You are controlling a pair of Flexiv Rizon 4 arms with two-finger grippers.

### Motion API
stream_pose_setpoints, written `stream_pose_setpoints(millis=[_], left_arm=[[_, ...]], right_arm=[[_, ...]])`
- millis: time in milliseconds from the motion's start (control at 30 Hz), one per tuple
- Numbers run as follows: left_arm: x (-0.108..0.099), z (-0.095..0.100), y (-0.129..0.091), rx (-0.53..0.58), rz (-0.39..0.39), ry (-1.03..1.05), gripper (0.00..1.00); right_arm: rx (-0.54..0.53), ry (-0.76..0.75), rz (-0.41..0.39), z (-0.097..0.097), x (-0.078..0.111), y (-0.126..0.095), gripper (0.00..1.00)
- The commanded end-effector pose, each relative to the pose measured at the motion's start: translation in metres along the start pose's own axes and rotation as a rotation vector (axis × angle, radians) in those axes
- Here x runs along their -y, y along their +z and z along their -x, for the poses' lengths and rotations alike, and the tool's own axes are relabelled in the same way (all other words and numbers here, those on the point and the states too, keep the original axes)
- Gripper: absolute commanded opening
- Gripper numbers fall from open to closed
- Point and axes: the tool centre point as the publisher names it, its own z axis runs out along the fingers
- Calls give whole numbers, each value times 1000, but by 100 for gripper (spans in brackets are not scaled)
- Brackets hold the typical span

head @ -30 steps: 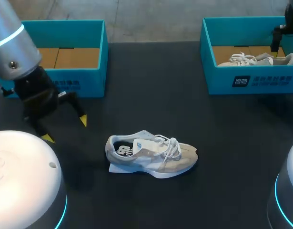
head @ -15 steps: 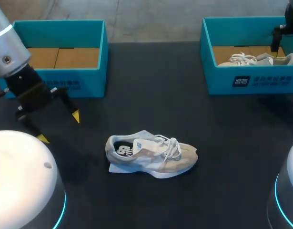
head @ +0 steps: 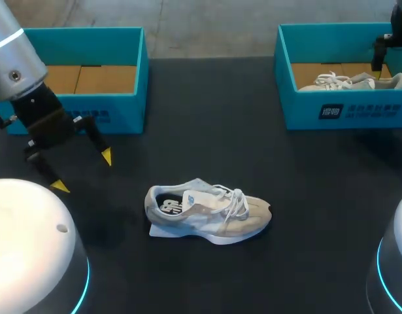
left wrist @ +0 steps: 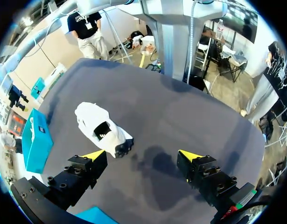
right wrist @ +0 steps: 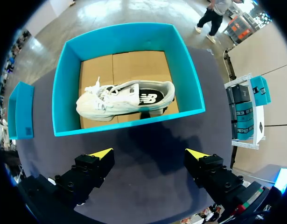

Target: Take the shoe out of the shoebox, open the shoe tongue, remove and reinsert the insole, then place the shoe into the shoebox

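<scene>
The left claw [head: 83,172] hangs open and empty. Near ahead of it the shoe [head: 207,212] lies on the table, heel toward the claw. The next move is probably a grasp: close squarely on the heel collar, not the laces. The shoebox [head: 145,78] sits just behind the claw. The right claw [right wrist: 152,153] is open too.

Overhead light, even and diffuse, moderately bright. The matte black desk [head: 207,118] soaks it up with zero glare. The grey-and-white laced sneaker [head: 207,210] throws only a thin soft shadow along its sole. The teal cardboard shoebox on the right [head: 299,111] drops a soft shadow on the desk in front of it. The white domed arm base [head: 24,229] is nearly clipped, and its cyan light ring [head: 85,281] glows. In the left wrist view the sneaker is blown out to plain white, and soft overlapping shadows lie between the left gripper [left wrist: 143,156] fingers. In the right wrist view the box interior is evenly lit, with a dark soft shadow between the box wall and the right gripper [right wrist: 149,153].
</scene>
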Motion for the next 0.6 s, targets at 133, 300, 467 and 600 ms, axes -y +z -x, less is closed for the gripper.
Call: stream_pose_setpoints(millis=[133, 300, 467, 600], left_arm=[[-9, 6, 7, 203, -137, -228, 100], [-21, 5, 4, 311, -293, -461, 100], [-29, 4, 8, 368, -376, -605, 100], [-36, 3, 18, 386, -452, -706, 100]], right_arm=[[0, 0, 1, 0, 1, 0, 100], [0, 0, 1, 0, 1, 0, 100], [0, 0, 1, 0, 1, 0, 100], [0, 0, 1, 0, 1, 0, 100]])
